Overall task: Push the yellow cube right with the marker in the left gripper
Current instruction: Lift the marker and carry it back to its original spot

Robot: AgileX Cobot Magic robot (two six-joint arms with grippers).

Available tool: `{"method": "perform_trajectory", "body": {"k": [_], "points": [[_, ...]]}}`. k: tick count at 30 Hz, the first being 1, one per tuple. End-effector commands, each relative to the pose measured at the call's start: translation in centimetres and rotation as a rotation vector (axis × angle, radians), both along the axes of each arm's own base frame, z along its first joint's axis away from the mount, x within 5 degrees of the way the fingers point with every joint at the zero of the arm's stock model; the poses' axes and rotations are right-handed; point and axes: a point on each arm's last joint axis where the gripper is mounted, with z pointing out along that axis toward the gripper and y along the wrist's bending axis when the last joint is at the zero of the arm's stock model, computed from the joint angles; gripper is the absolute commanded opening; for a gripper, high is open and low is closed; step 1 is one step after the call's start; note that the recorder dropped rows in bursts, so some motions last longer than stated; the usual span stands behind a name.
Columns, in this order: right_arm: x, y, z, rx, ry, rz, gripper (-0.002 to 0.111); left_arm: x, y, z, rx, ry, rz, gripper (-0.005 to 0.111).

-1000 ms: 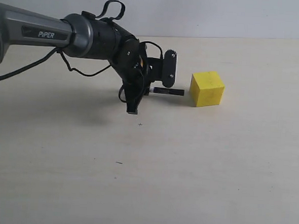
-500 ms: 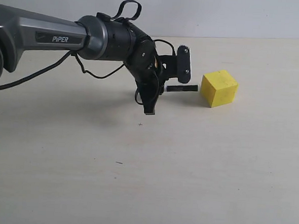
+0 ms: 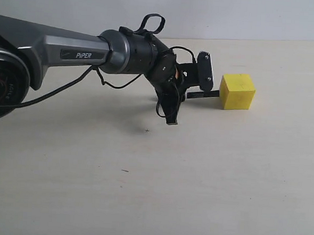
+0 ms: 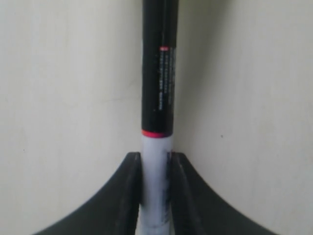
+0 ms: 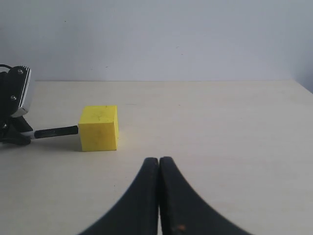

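Note:
The yellow cube (image 3: 237,91) sits on the pale table right of centre, also in the right wrist view as the yellow cube (image 5: 99,128). My left gripper (image 3: 186,96), at the end of the grey "PiPER" arm, is shut on the marker (image 3: 203,93), which lies level with its black end touching the cube's left face. In the left wrist view the left gripper (image 4: 155,161) clamps the marker (image 4: 158,73) by its white barrel, black cap pointing away. My right gripper (image 5: 159,161) is shut and empty, some way from the cube; it does not show in the exterior view.
The pale table (image 3: 207,174) runs flat all round the cube, with a plain wall (image 3: 248,16) behind its far edge. Loose black cables (image 3: 152,22) loop over the left wrist.
My left arm has travelled right with the marker, and the yellow cube has slid right ahead of the marker's tip and turned slightly.

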Motion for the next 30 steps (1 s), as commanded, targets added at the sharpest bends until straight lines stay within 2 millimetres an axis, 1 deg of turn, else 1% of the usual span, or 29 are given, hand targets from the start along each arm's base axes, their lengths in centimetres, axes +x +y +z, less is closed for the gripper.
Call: {"method": "perform_trajectory", "body": {"k": [1,8,12,15,17,20,21,22,23,25,26,27,30], "points": [[0.0,0.0,0.0,0.0,-0.012,0.004,0.0,-0.2,0.4,0.4,0.042,0.022,0.03,0.0],[0.0,0.0,0.0,0.0,-0.012,0.004,0.0,0.3,1.6,3.3,0.011,0.02,0.189,0.0],[0.0,0.0,0.0,0.0,-0.012,0.004,0.0,0.4,3.1,5.1,-0.002,0.076,0.345,0.0],[0.0,0.0,0.0,-0.002,-0.012,0.004,0.0,0.1,4.2,6.1,0.018,0.129,0.463,0.0],[0.0,0.0,0.0,-0.002,-0.012,0.004,0.0,-0.3,4.8,6.4,0.033,0.169,0.553,0.0],[0.0,0.0,0.0,-0.002,-0.012,0.004,0.0,-1.2,5.7,6.7,0.073,0.251,0.746,0.0],[0.0,0.0,0.0,-0.002,-0.012,0.004,0.0,-1.8,6.3,6.5,0.095,0.308,0.902,0.0],[0.0,0.0,0.0,0.0,-0.012,0.004,0.0,-2.1,6.5,6.5,0.096,0.333,0.979,0.0],[0.0,0.0,0.0,0.0,-0.012,0.004,0.0,-2.6,6.7,6.4,0.091,0.369,1.097,0.0],[0.0,0.0,0.0,0.0,-0.012,0.004,0.0,-3.0,6.4,6.3,0.036,0.419,1.22,0.0],[0.0,0.0,0.0,0.0,-0.012,0.004,0.0,-3.2,6.1,6.3,0.016,0.451,1.248,0.0],[0.0,0.0,0.0,0.002,-0.012,0.004,0.0,-3.7,5.6,6.2,-0.018,0.533,1.288,0.0],[0.0,0.0,0.0,0.002,-0.012,0.004,0.0,-4.3,4.9,6.2,-0.06,0.646,1.334,0.0]]}}
